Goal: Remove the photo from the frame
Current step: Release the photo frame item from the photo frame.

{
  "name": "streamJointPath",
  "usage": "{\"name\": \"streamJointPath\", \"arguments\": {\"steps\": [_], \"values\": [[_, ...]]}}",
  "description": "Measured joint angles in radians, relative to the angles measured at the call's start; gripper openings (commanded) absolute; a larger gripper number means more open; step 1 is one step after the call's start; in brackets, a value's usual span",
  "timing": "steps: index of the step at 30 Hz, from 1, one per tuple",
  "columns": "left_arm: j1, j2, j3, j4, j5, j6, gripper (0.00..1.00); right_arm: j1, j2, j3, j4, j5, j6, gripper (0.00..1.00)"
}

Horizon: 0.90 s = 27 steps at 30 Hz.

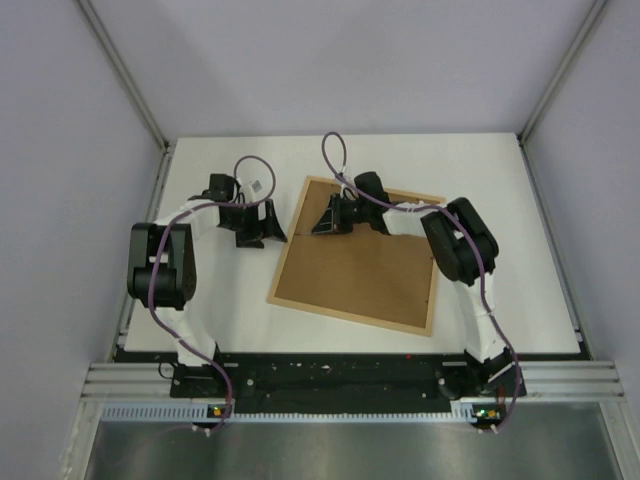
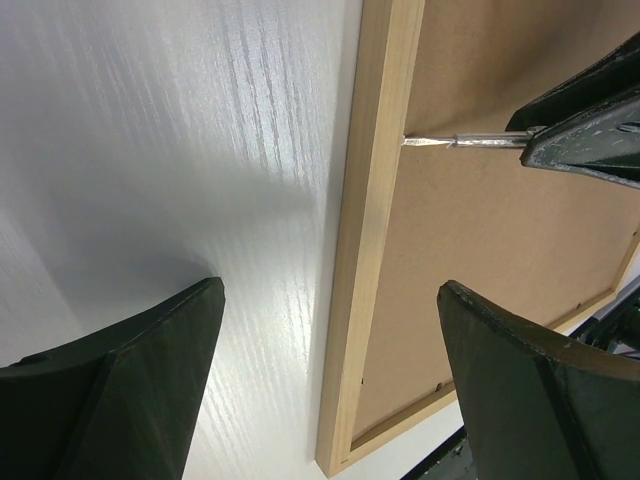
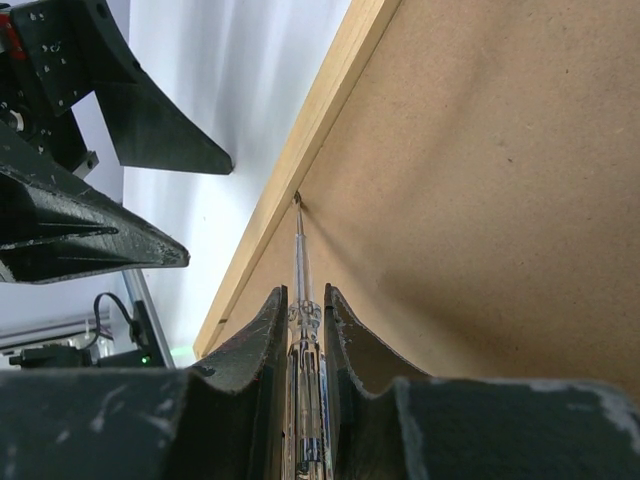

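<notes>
Frame [image 3: 328, 110] edge meets screwdriver [image 3: 299, 255] clamped in right tool [image 3: 302, 298].

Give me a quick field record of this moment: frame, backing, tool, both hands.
frame: lying face down on the table, skewed
backing board: seated in frame, facing up
photo: not visible
right hand: shut on screwdriver, tip at the frame's inner left edge
left hand: open, empty, over the frame's left rail
</notes>
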<state>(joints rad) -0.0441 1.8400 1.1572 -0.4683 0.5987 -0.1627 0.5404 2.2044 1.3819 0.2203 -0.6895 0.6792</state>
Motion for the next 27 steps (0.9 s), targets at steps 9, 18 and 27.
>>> {"name": "streamJointPath", "arguments": {"steps": [9,18,27], "values": [[-0.009,0.002,0.0,0.006,-0.032,0.0,0.83,0.001,0.011,0.0,0.019,-0.005,0.014,0.0],[-0.038,0.043,0.003,0.022,0.013,0.005,0.44,0.002,0.056,0.016,0.08,-0.044,0.055,0.0],[-0.034,0.087,0.022,0.012,0.046,0.0,0.08,0.002,0.058,0.016,0.087,-0.047,0.06,0.0]]}}
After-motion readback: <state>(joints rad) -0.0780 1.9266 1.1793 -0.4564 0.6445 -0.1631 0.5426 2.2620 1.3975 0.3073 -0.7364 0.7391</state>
